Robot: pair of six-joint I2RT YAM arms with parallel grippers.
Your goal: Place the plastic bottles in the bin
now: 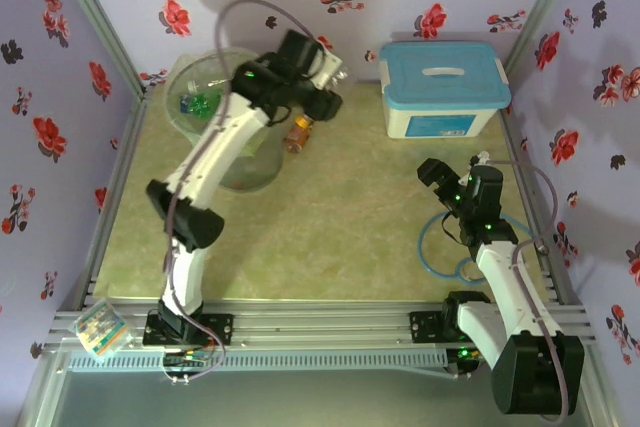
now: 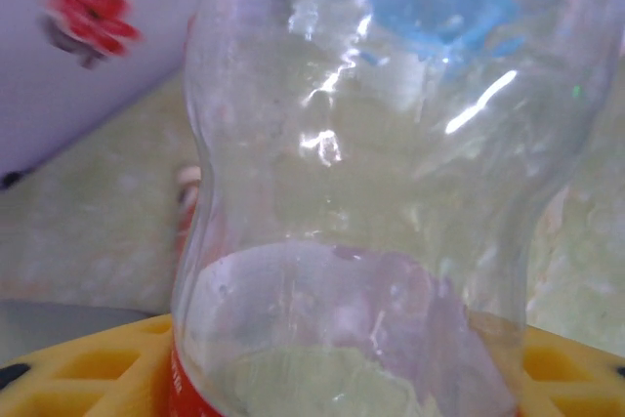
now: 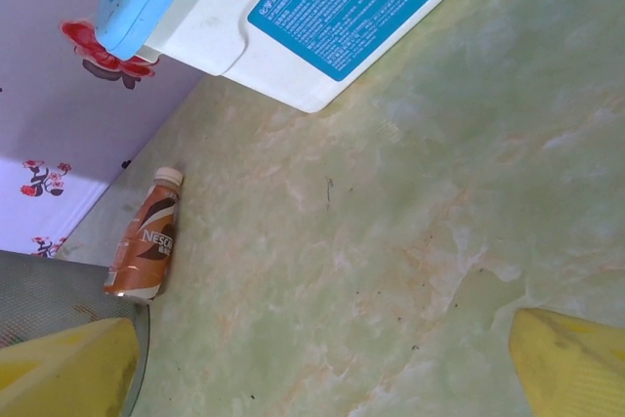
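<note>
My left gripper (image 1: 325, 97) is closed partway on a clear bottle (image 2: 371, 192), which sits between the yellow fingers (image 2: 88, 378) in the wrist view; the grip looks real but I judge it light. In the top view the gripper hangs near the bin (image 1: 255, 172), off its right side rather than over the mouth; letting go here would drop the bottle onto the table (image 1: 340, 237). The thin, slick plastic could squash or slide out on the swing; the low-hanging bottle could catch the rim and tip the bin. A Nescafé bottle (image 3: 146, 236) lies just beside the bin, below the gripper; a dip could send it rolling. My right gripper (image 1: 448, 175) stands wide open and empty, in front of the white storage box (image 1: 445, 87).
</note>
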